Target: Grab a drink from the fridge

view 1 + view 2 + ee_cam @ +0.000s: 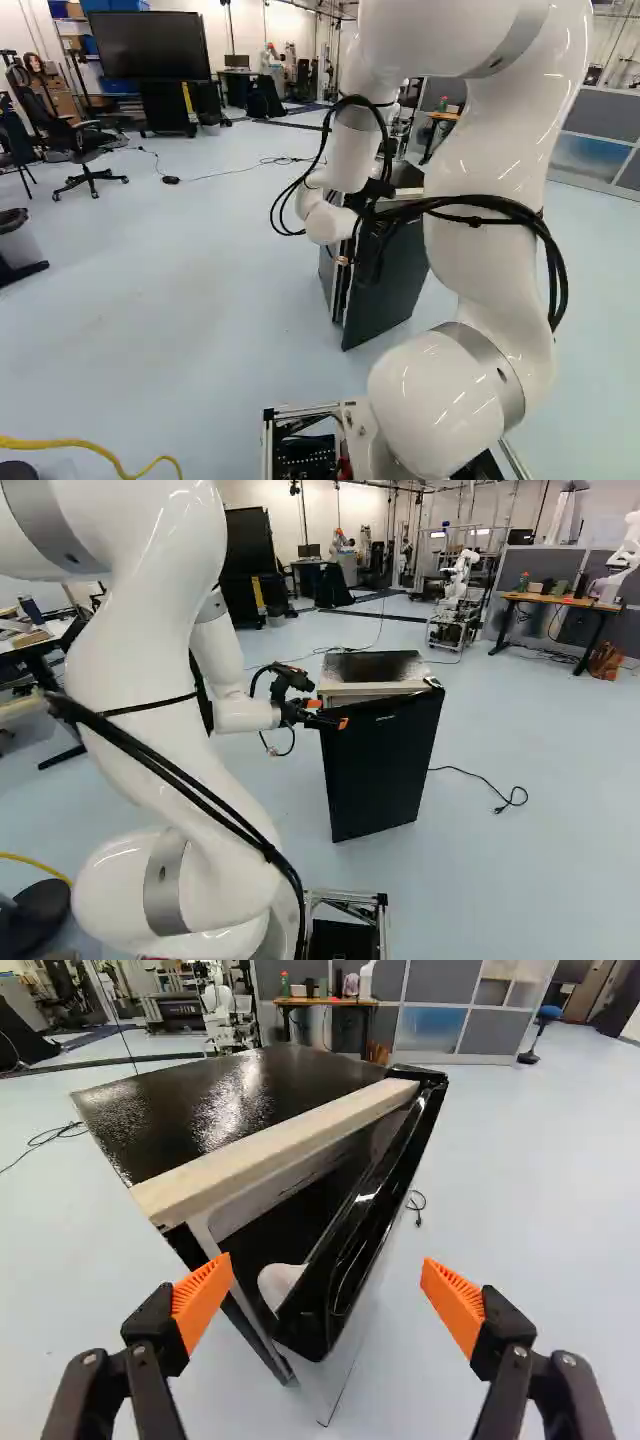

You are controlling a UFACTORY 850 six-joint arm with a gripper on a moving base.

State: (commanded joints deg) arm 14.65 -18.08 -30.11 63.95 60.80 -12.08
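Pincer (328, 714) approx. level, fingers spread, nr fridge door's (385, 770) upper corner.

From where I stand, the door (382, 770) hides most of the fridge's (370, 667) inside in the right base view. In the left one, the arm (480, 250) covers part of the fridge, and cables (492, 200) muddle the claw (328, 714). The arm's upper bend runs off the top in both — another robot (625, 555) is cut at the right base view's edge — and the far bench's (560, 601) small things (548, 587) are too tiny to name.
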